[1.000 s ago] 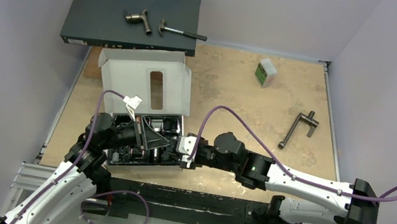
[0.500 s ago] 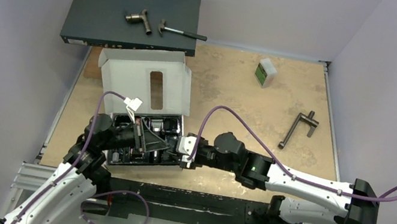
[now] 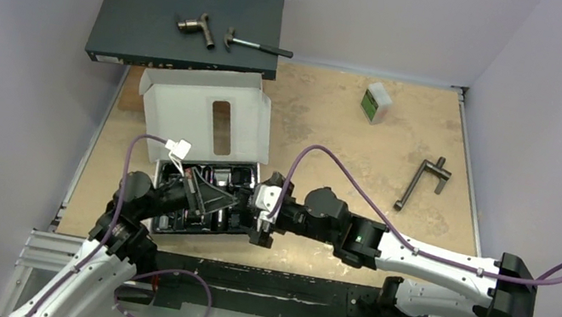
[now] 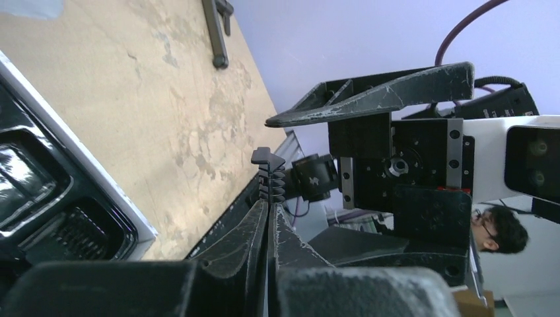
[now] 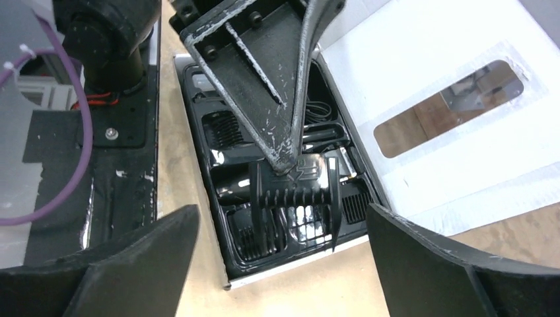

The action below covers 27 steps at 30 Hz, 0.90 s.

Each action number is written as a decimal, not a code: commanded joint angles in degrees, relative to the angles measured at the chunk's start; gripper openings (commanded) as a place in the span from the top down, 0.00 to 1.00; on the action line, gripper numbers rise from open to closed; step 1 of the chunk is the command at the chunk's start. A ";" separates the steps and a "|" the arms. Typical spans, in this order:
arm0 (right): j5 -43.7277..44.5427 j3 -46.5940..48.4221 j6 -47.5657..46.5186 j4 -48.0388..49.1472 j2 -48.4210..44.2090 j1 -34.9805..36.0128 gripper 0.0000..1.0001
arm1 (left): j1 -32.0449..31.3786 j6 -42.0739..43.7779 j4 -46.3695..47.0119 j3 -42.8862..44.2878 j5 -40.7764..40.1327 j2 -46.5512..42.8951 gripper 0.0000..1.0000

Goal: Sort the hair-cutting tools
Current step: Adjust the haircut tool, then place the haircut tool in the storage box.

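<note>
The left gripper (image 5: 287, 162) is clamped on a black comb (image 5: 294, 188), pinching its back between the fingertips. The comb hangs well above the black tray (image 5: 216, 198), teeth pointing down, over the compartments near the tray's front right corner. In the left wrist view the comb's ribbed edge sticks up past the closed fingertips.

The right gripper (image 3: 262, 210) sits just beside the tray's right edge, facing the comb, with its jaws spread wide and nothing between them.

More combs (image 5: 221, 125) lie in the tray's other compartments. The tray rests in a white box whose windowed lid (image 3: 199, 110) is folded back on the table (image 3: 333, 133).

A T-handle (image 3: 422, 182) lies well apart to the right, and a small white-and-green container (image 3: 376, 103) stands near the far edge. A hammer (image 3: 257, 47) and a pipe fitting (image 3: 196, 26) rest on a dark flat unit (image 3: 155, 17) at the back left.
</note>
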 commanded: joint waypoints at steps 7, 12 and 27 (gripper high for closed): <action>9.20 -3.21 22.96 9.74 -4.04 -3.24 0.01 | 0.10 -2.09 4.03 -5.66 -17.89 -4.30 1.00; 9.23 -8.53 44.72 12.46 -6.49 -11.93 0.01 | 0.10 -6.05 -0.72 -9.75 -28.92 -8.21 1.00; 14.69 -15.24 59.50 10.05 -5.27 -16.70 0.06 | 0.10 -12.69 7.84 -14.89 -32.97 2.12 1.00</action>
